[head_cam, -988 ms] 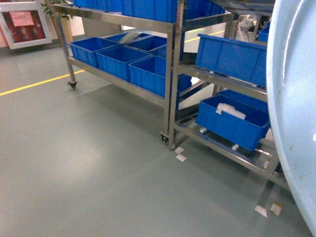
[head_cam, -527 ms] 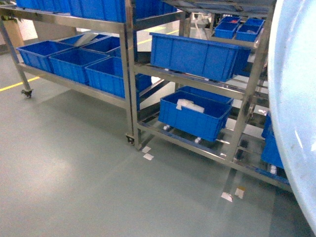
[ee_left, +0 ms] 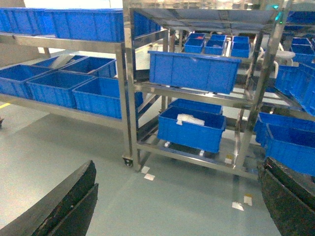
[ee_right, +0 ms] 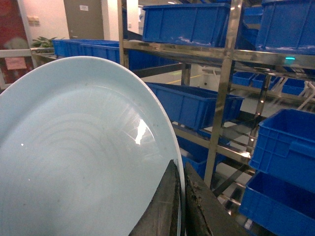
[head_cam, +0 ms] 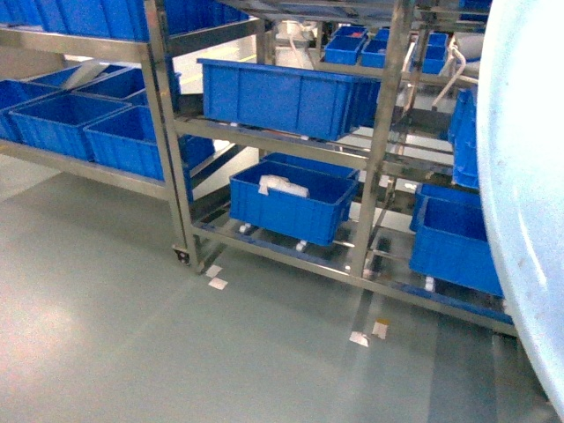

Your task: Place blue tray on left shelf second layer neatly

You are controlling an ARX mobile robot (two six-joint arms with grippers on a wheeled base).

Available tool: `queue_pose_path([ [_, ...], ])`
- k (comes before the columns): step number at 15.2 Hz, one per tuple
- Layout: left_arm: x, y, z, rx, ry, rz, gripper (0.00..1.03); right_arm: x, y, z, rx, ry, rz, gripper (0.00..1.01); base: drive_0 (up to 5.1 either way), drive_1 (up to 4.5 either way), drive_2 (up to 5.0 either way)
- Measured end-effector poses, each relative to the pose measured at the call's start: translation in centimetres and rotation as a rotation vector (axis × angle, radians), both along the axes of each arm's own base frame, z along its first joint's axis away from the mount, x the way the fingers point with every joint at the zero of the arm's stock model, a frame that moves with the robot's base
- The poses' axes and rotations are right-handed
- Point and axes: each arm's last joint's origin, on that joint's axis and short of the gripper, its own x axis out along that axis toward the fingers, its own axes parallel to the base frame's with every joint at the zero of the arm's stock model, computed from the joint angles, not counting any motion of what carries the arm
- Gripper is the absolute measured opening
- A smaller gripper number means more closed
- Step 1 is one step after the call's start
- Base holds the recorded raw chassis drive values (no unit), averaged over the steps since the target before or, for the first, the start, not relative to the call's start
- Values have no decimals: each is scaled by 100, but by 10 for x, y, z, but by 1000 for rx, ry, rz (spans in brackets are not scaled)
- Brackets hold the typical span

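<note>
My right gripper (ee_right: 178, 206) pinches the blue tray (ee_right: 83, 162) by its rim, carried edge-up toward the far steel shelf (head_cam: 282, 139), while my left gripper (ee_left: 172, 201) hangs wide open.

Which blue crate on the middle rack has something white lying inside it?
The bottom-tier crate, with a white item inside; the crate above it shows nothing inside.

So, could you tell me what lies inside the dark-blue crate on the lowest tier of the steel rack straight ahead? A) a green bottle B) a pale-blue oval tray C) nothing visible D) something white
D: in the head view something white lies in the dark-blue ribbed plastic crate on the bottom tier, while the pale sky-blue oval plastic tray is pinched at its rim by the right gripper.
</note>
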Motion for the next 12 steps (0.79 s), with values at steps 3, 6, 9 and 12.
queue_pose_path([
  [3,0,0,0,0,0,0,98,0,0,0,0,0,0,2,5,397,-388],
  [6,0,0,0,0,0,0,98,0,0,0,0,0,0,2,5,397,-388],
  [9,0,0,0,0,0,0,98,0,0,0,0,0,0,2,5,397,-388],
  [12,0,0,0,0,0,0,98,0,0,0,0,0,0,2,5,397,-388],
])
